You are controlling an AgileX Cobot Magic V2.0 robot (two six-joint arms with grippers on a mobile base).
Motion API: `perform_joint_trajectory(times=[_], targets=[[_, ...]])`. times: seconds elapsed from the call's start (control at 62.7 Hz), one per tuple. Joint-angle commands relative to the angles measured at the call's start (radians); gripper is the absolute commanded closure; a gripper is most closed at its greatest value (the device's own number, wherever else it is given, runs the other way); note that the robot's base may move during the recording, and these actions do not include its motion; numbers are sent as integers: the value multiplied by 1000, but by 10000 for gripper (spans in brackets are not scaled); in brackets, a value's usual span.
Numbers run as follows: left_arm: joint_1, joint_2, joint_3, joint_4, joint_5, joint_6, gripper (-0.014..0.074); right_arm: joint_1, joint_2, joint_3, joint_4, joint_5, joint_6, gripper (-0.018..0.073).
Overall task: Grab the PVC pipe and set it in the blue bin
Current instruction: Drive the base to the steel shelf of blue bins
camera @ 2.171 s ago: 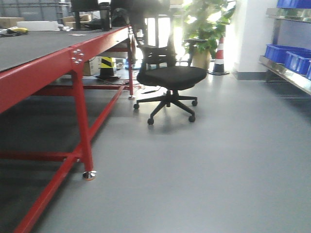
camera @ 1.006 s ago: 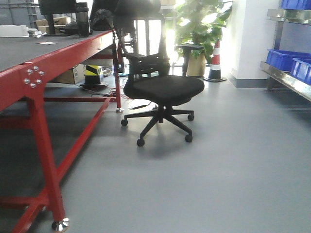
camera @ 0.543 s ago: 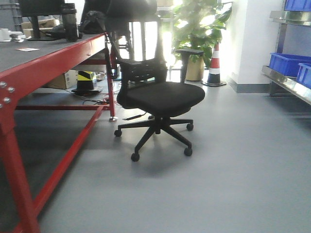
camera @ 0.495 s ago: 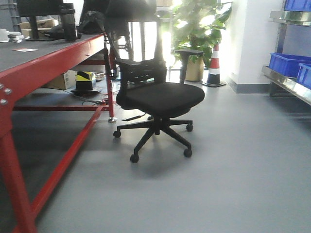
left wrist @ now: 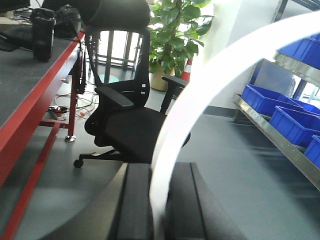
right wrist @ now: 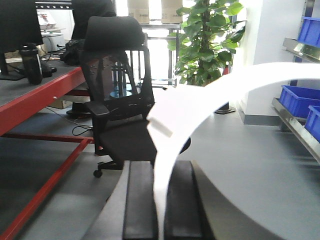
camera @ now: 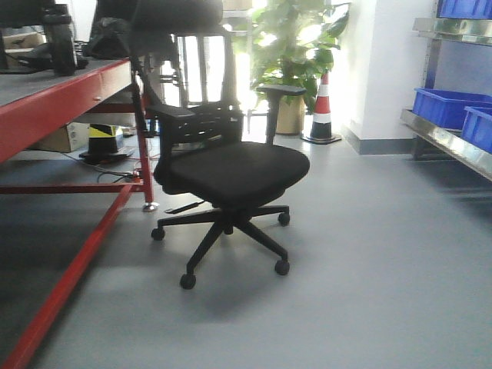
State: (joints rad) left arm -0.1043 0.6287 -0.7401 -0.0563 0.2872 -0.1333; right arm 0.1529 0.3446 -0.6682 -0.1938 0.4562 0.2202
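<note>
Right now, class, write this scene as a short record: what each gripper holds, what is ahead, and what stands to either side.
left gripper: shut on the PVC pipe, which runs up between its fingers
right gripper: shut on the PVC pipe too
ahead: black office chair
left side: red table with a black bottle on it
right side: blue bins on a metal shelf
background: potted plant, traffic cone beside it
task state: pipe not yet in a bin
</note>
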Motion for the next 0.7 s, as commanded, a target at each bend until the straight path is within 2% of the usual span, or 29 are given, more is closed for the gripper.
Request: perform_joint_trajectory(times=[0.0, 0.686], targets=[[1, -6, -1, -1, -32, -1, 707, -1, -1, 0, -10, -22, -5, 721], [1, -6, -1, -1, -37, -1, 707, -1, -1, 0, -10, -22, -5, 721]])
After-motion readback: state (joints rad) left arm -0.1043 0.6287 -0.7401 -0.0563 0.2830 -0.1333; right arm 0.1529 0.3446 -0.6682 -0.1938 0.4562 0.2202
